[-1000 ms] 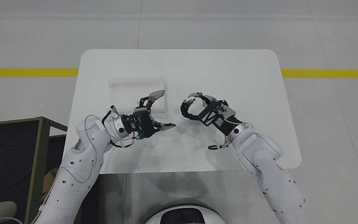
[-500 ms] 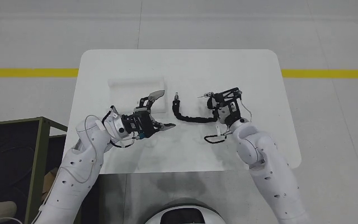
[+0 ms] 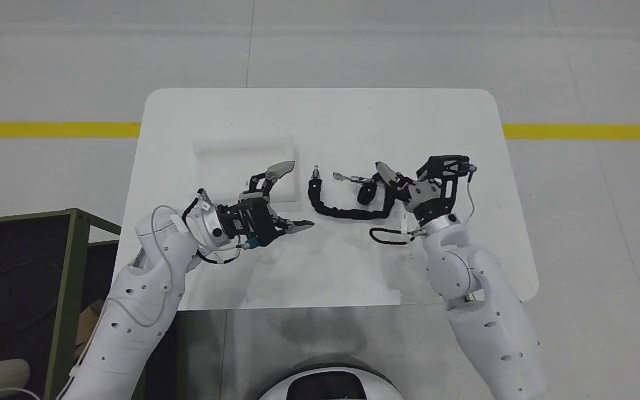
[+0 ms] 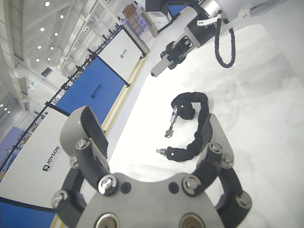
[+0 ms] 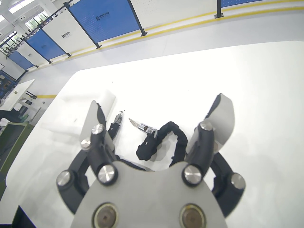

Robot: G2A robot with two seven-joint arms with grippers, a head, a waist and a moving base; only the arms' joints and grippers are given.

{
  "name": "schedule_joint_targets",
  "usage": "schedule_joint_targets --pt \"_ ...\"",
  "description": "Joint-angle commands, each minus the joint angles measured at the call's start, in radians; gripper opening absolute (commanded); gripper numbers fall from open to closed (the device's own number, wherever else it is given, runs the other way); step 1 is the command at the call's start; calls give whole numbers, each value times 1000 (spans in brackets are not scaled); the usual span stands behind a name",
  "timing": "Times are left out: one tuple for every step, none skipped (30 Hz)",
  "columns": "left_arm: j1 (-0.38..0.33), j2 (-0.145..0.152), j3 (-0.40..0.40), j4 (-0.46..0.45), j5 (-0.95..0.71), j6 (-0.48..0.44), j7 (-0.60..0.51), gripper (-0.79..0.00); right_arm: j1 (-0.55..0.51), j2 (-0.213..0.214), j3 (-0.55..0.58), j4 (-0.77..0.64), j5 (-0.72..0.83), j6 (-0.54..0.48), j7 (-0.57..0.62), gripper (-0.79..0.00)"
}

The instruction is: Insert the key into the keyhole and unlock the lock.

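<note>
Black fabric-sleeved cable lock (image 3: 340, 212), silver key (image 5: 133, 122) at its end: we note left gripper (image 4: 146, 117) and right gripper (image 5: 159, 103) spread wide, holding nothing, flanking it on white table (image 3: 450, 120).

The table (image 3: 420, 110) is looked down on from above the arms in the top view, from well off, so that its whole white top is taken in. The left wrist view is taken from close behind the left gripper (image 4: 147, 117), low over the table and faced across it toward the blue panels (image 4: 95, 88). The right wrist view is set likewise behind the right gripper (image 5: 159, 102), faced at the far edge. The chain lock (image 3: 330, 208) (key (image 3: 345, 177) included) is shared by all three views.
</note>
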Motion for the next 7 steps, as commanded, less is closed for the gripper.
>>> schedule_joint_targets --pt "0 0 0 0 0 0 0 0 0 0 0 0 0 0 0 -17" --pt "0 0 0 0 0 0 0 0 0 0 0 0 -1 1 2 -6" --pt "0 0 0 0 0 0 0 0 1 0 0 1 -1 1 2 -1" --pt "0 0 0 0 0 0 0 0 1 0 0 1 -1 1 2 -1" --pt "0 0 0 0 0 0 0 0 1 0 0 1 -1 1 2 -1" --pt "0 0 0 0 0 0 0 0 1 0 0 1 -1 1 2 -1" --pt "0 0 0 0 0 0 0 0 1 0 0 1 -1 1 2 -1"
